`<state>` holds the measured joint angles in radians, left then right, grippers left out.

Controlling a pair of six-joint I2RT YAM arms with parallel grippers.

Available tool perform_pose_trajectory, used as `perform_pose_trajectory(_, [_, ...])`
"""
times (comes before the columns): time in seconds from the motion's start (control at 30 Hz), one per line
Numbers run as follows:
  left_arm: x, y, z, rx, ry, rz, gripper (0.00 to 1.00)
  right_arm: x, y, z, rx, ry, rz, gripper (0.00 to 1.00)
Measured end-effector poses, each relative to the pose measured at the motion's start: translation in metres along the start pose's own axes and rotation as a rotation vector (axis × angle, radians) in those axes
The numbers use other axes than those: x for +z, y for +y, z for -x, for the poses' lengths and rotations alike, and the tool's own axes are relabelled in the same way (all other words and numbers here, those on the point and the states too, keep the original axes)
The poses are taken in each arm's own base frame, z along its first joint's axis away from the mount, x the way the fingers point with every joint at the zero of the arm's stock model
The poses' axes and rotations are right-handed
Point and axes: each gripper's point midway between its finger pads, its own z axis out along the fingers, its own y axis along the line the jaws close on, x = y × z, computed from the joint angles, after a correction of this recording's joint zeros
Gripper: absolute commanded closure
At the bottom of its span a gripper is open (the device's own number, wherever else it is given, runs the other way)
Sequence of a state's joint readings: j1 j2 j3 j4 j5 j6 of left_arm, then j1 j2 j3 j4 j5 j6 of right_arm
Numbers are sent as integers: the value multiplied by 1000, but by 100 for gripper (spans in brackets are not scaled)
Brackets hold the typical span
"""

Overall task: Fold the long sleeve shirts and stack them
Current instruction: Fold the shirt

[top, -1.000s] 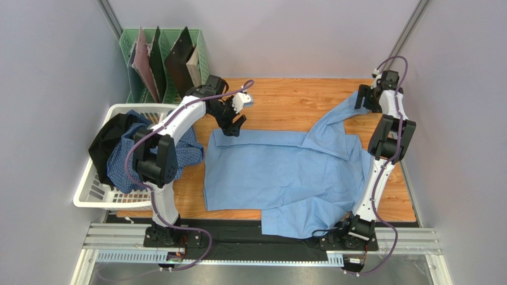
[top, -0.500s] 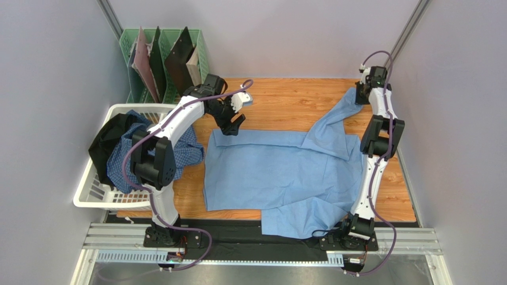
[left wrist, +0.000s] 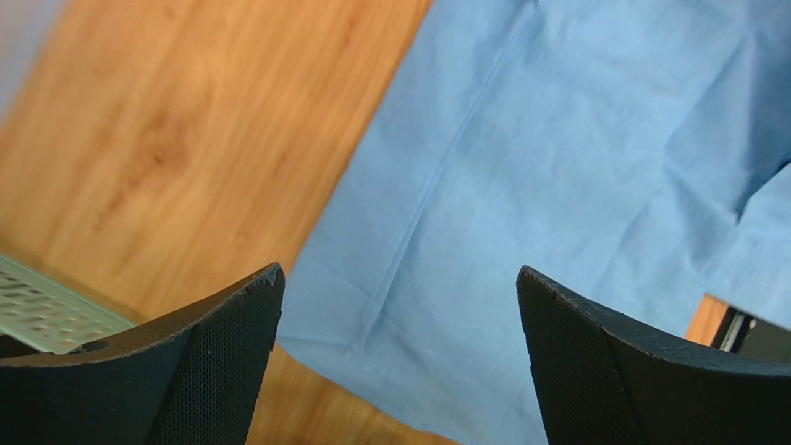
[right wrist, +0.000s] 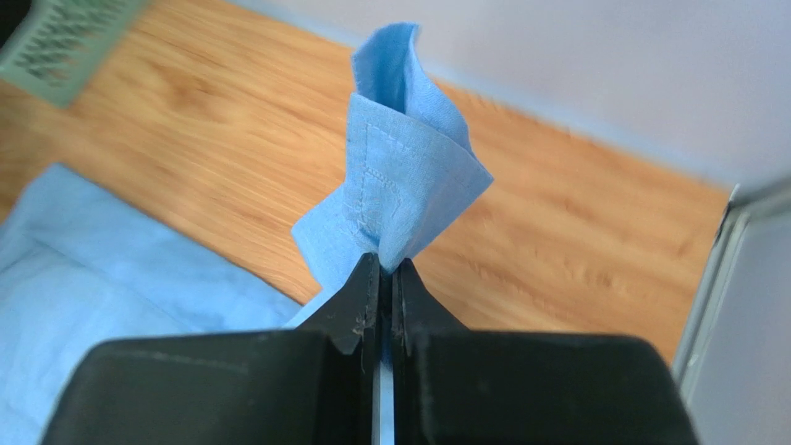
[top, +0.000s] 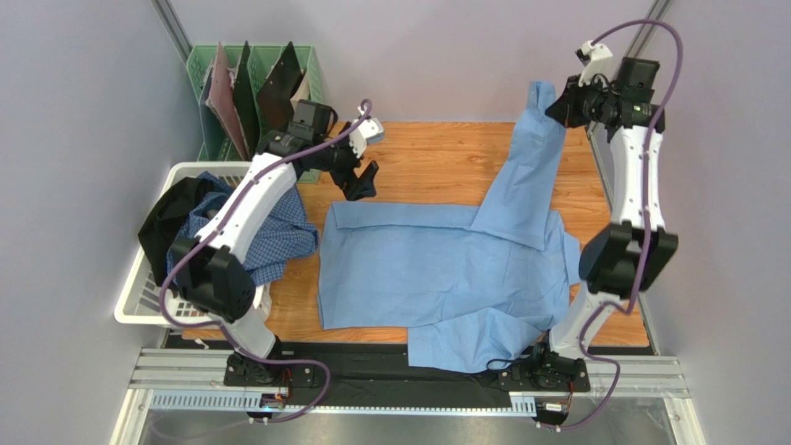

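The worktop (top: pixel 436 158) carries the light blue shirt (top: pixel 418 269) spread flat, its body lying long from left to right. The checked shirt (top: pixel 278 232) is heaped in the white basket (top: pixel 139 301) off its left side. One sleeve (top: pixel 529 158) rises from the blue shirt's far right shoulder, stretched away from the body. The left claw (top: pixel 362 178) hangs wide open and empty over the shirt's far left corner. The right claw (right wrist: pixel 381 264) is pinched shut on the cuff (right wrist: pixel 408 158). Folding that sleeve back across the body looks like the right arm's move.

Bright, even light; faint soft shadows; table (right wrist: pixel 576 232) blurred in both wrist views
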<state>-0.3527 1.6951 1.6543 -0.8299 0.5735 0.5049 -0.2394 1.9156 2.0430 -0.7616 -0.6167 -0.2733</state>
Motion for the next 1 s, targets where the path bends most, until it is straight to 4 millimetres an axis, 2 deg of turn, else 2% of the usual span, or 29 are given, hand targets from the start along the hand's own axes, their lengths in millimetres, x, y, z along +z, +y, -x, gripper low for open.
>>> perform_pose_trajectory(0.07, [-22, -9, 27, 29, -90, 15, 1, -42, 42, 30, -100, -82, 45, 100])
perform_pose_trajectory(0.1, [-36, -16, 42, 55, -145, 15, 1, -60, 73, 37, -155, -109, 87, 100])
perform_pose_trajectory(0.17, [-61, -32, 66, 111, -237, 2, 1, -97, 129, 34, -253, -152, 163, 100])
perform_pose_trajectory(0.23, [-84, -51, 86, 176, -326, -20, 1, -119, 168, 15, -309, -154, 232, 100])
perform_pose_trajectory(0.27, [-92, -60, 92, 200, -357, -31, 1, -129, 181, 3, -331, -152, 250, 100])
perform_pose_trajectory(0.37, [-112, -92, 103, 279, -437, -80, 1, -144, 207, -42, -357, -114, 293, 100])
perform_pose_trajectory(0.43, [-112, -114, 108, 324, -464, -114, 1, -148, 221, -73, -365, -82, 319, 100])
perform_pose_trajectory(0.57, [-83, -170, 111, 406, -485, -231, 1, -157, 246, -119, -413, -60, 359, 100])
perform_pose_trajectory(0.63, [-60, -195, 109, 424, -473, -283, 1, -165, 254, -135, -460, -85, 360, 100])
perform_pose_trajectory(0.7, [-43, -211, 110, 427, -465, -317, 1, -172, 259, -141, -500, -119, 351, 100])
perform_pose_trajectory(0.87, [-3, -221, 121, 376, -440, -344, 16, -184, 263, -143, -594, -202, 319, 100])
perform_pose_trajectory(1.0, [25, -222, 127, 294, -400, -361, 15, -183, 263, -144, -626, -204, 312, 100])
